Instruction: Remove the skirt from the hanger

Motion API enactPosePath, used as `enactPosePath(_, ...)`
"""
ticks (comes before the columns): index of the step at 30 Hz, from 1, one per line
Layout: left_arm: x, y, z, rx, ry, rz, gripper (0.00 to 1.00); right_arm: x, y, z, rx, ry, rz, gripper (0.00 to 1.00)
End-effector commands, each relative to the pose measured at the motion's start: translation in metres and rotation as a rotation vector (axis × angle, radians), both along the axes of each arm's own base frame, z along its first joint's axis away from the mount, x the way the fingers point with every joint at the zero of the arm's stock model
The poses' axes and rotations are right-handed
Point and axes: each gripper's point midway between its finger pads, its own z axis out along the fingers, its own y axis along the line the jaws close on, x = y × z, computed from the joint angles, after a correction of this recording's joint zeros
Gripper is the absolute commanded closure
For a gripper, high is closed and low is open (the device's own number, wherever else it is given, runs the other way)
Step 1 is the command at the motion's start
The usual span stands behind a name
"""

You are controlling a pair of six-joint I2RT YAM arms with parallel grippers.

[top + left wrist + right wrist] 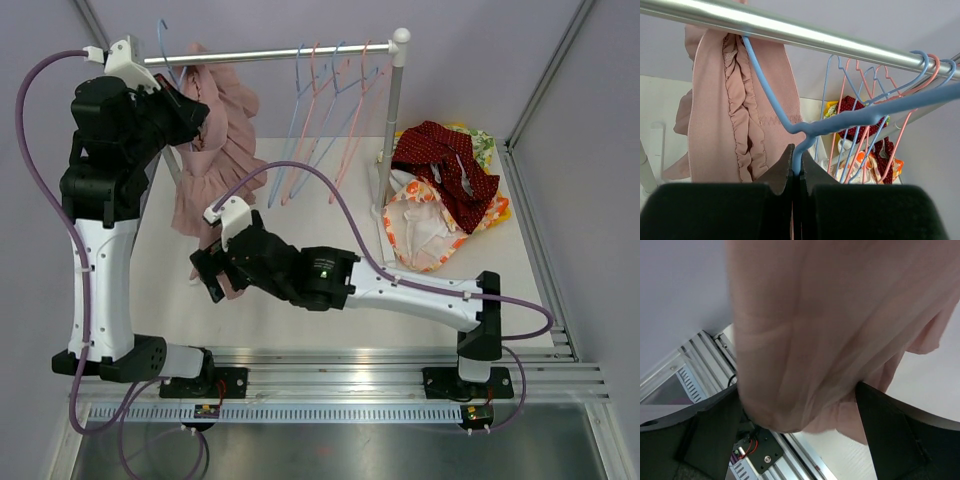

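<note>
A pale pink skirt [215, 150] hangs from a blue hanger [771, 102] at the left end of the metal rail [270, 52]. My left gripper [797, 152] is up beside the rail, shut on the hanger's blue wire just below its neck. In the left wrist view the skirt [725, 115] hangs left of the jaws. My right gripper [210, 275] is well above the table at the skirt's lower part. It stands open, and the skirt's lower folds [830, 315] hang down between its two wide-apart fingers [890, 435].
Several empty blue and pink hangers [320, 110] hang further right on the rail, by the white rack post [392, 120]. A heap of red dotted and orange-patterned clothes [445, 190] lies at the right of the table. Aluminium rails [380, 360] run along the near edge.
</note>
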Motion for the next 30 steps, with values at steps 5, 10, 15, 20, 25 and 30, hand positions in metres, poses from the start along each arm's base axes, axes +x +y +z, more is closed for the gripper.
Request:
enactPosePath(5,-0.023,0.0,0.053,-0.034,-0.205,-0.012,1.0,0.021,0.015,0.022,0.139,-0.058,-0.106,0.27)
enactPosePath(10,-0.028,0.0,0.053,-0.036,-0.218,-0.017,1.0,0.019,0.008,-0.005,0.133,-0.079,-0.14,1.0)
enactPosePath(15,-0.026,0.003,0.059,-0.007,-0.226,-0.002,1.0,-0.008,-0.011,-0.113,-0.042,-0.015,-0.156,1.0)
enactPosePath(20,-0.026,0.007,0.068,0.01,-0.251,0.013,1.0,-0.042,-0.034,-0.206,-0.141,0.117,-0.191,1.0)
enactPosePath(25,-0.021,0.015,0.072,0.026,-0.267,0.058,1.0,-0.072,-0.044,-0.248,-0.227,0.136,-0.182,1.0)
enactPosePath(30,-0.018,0.034,0.084,0.068,-0.312,0.161,1.0,-0.091,-0.045,-0.26,-0.307,0.093,-0.206,1.0)
